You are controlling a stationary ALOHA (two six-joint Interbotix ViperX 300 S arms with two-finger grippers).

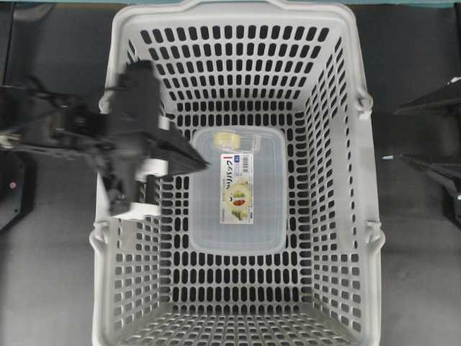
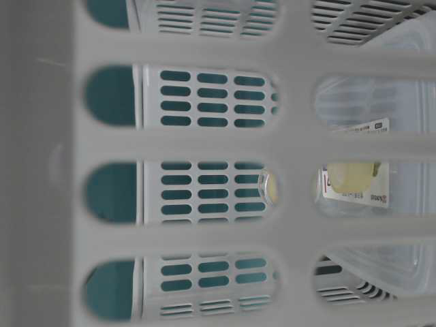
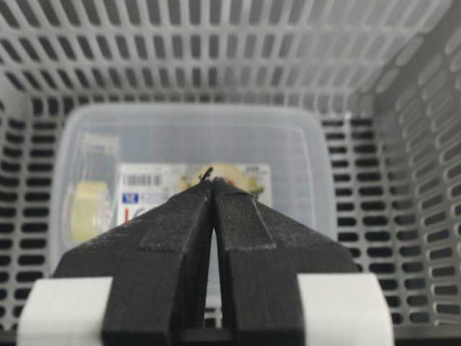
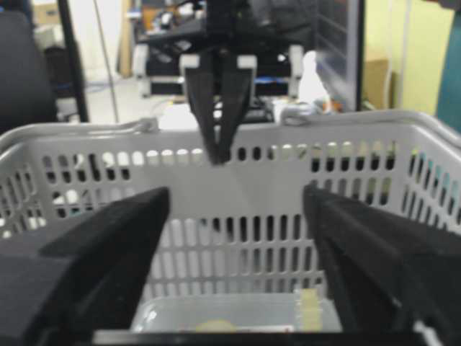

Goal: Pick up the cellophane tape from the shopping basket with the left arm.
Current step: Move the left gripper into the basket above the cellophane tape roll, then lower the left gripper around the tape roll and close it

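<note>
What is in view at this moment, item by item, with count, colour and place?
shopping basket: one, light grey with slotted walls and floor, filling the middle of the overhead view.
clear box: one, transparent with a printed label, lying on the basket floor.
cellophane tape: one, pale yellow roll, seen at the far end of the clear box in the overhead view; whether it sits inside or on the box cannot be told.
table: one, dark grey, under and around the basket.
left gripper: one, black fingers with white parts, jaws shut and empty, above the basket's left side, tips pointing toward the box.
right gripper: one, black, jaws wide open, outside the basket's right wall, holding nothing.
</note>
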